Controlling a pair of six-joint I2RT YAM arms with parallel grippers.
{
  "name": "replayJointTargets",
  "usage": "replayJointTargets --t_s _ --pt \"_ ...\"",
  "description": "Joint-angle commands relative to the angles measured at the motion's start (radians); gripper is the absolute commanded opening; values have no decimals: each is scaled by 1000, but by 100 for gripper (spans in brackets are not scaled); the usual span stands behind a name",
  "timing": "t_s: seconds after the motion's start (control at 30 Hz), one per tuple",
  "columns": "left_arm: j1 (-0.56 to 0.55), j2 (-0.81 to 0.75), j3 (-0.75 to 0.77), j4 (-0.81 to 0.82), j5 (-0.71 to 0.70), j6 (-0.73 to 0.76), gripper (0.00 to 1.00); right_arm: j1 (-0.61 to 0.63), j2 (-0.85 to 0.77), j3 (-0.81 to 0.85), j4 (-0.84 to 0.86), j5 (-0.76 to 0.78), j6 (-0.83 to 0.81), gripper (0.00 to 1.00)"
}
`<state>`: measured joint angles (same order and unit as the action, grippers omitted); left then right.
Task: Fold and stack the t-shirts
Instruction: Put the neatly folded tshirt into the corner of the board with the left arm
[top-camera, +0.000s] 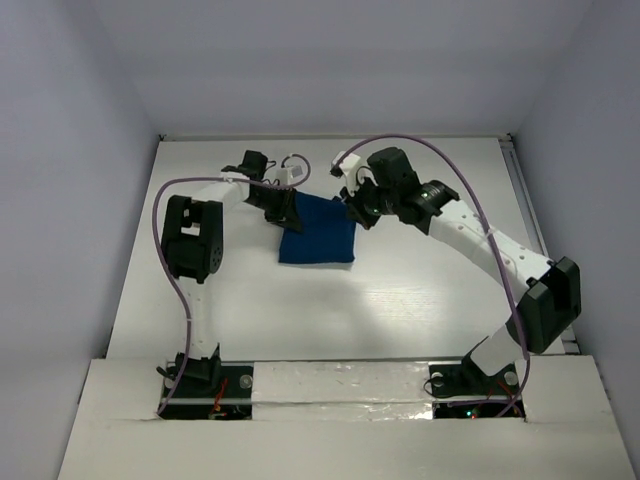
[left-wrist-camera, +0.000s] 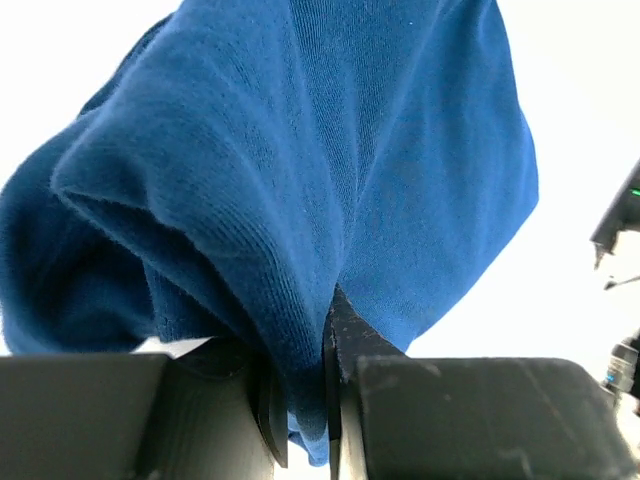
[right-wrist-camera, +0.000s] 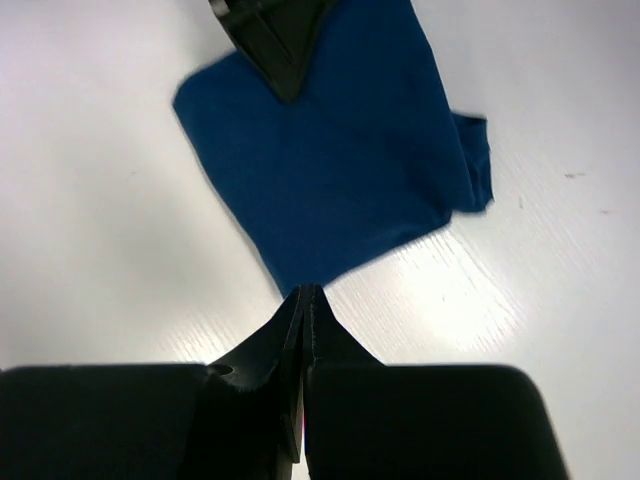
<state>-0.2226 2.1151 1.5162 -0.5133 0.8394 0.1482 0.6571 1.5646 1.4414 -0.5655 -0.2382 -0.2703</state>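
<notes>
The left end effector (left-wrist-camera: 305, 385) is gripping the t-shirt (top-camera: 318, 235). In the left wrist view its two fingers (left-wrist-camera: 350, 345) are squeezing a bunched fold of dark blue fabric betw. them, w/ the rest of the cloth rising up and away ahead of the tips in a couple of thick, rounded folds. The right end effector (right-wrist-camera: 303, 300) is sitting w/ its jaws pressed together, no gap showing. Its tips are lined up w/ the shirt's nearest corner in the wrist view, but whether any fabric is actually being pinched there, can't tell. From that end effector the shirt is spreading out ahead as a rough diamond lying on the white worktop (right-wrist-camera: 90, 200), w/ a small flap poking out ahead and to the right. The left end effector is showing at the far corner, opposite the tips. In the top view the shirt is lying as a roughly square folded patch directly betw. the two end effectors, w/ the left one gripping near an upper corner, the right one showing at the other, and most of the cloth lying nearer the bases than either tip.
</notes>
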Motion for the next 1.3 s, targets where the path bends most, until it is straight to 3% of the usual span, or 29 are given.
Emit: replayJointTargets --t_s 0.0,0.3,0.7,1.1,1.27 --pt "43 -3 97 -139 -120 88 0 -28 -57 -6 46 30 -17 0" --pt "118 9 294 -277 -315 177 0 -37 -74 -13 39 13 -20 0" --pt "269 175 643 -456 -574 344 0 -37 -81 -13 32 -15 -17 0" --pt "384 253 803 -354 -816 435 0 -37 -77 -9 18 -41 -12 0" --pt "405 282 834 -298 -830 453 0 -37 -78 -9 15 -47 -10 0"
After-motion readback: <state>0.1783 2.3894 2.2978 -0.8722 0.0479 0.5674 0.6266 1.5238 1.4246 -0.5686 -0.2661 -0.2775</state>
